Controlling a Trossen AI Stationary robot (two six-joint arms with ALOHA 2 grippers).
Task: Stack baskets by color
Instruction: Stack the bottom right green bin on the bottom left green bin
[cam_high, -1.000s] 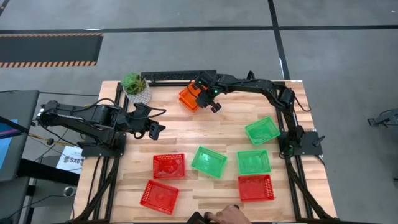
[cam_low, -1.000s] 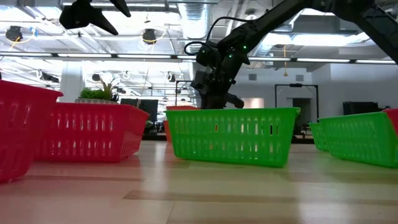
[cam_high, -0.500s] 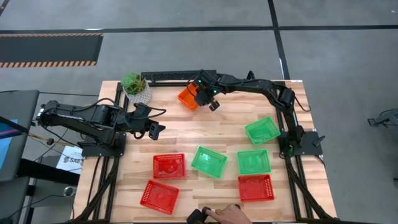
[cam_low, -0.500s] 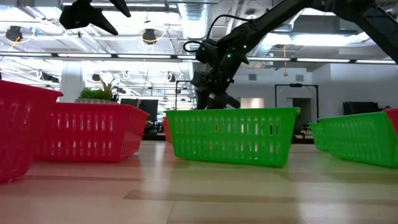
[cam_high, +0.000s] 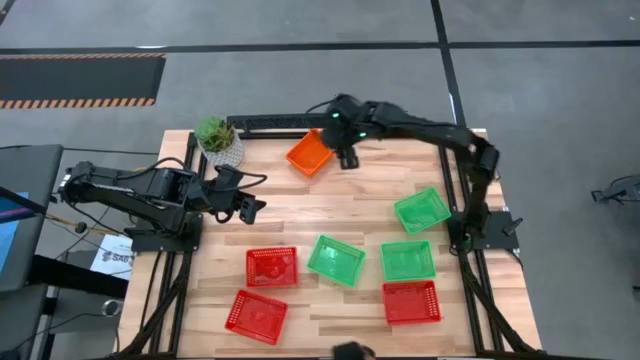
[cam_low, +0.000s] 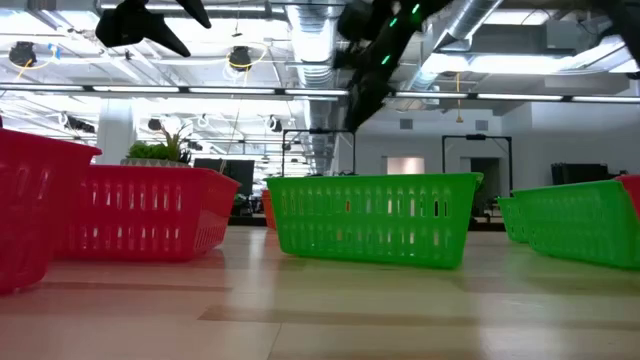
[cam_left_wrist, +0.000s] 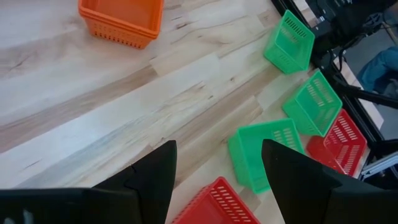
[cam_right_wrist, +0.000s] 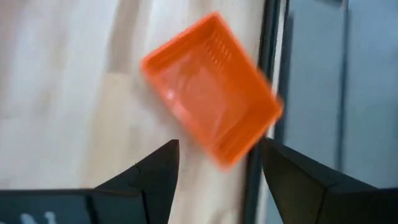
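Note:
An orange basket (cam_high: 309, 153) sits flat on the table near its far edge, also in the right wrist view (cam_right_wrist: 211, 124) and the left wrist view (cam_left_wrist: 121, 18). My right gripper (cam_high: 347, 152) hangs open above and just right of it, touching nothing (cam_right_wrist: 217, 180). Three green baskets (cam_high: 421, 210), (cam_high: 335, 259), (cam_high: 407, 260) and three red baskets (cam_high: 272, 266), (cam_high: 257, 315), (cam_high: 411, 301) stand apart on the near half. My left gripper (cam_high: 250, 205) waits open over the left side (cam_left_wrist: 217, 186).
A white-potted green plant (cam_high: 217, 140) stands at the far left corner, close to the orange basket. A dark rail (cam_high: 270, 121) runs along the far edge. Bare wood lies across the table's middle (cam_high: 330, 205).
My right gripper has opened and let go of the orange basket, then risen and drawn off toward the far right, rolling as it went. The basket now rests flat on the table by the far edge. A person's hand at the near edge has drawn back.

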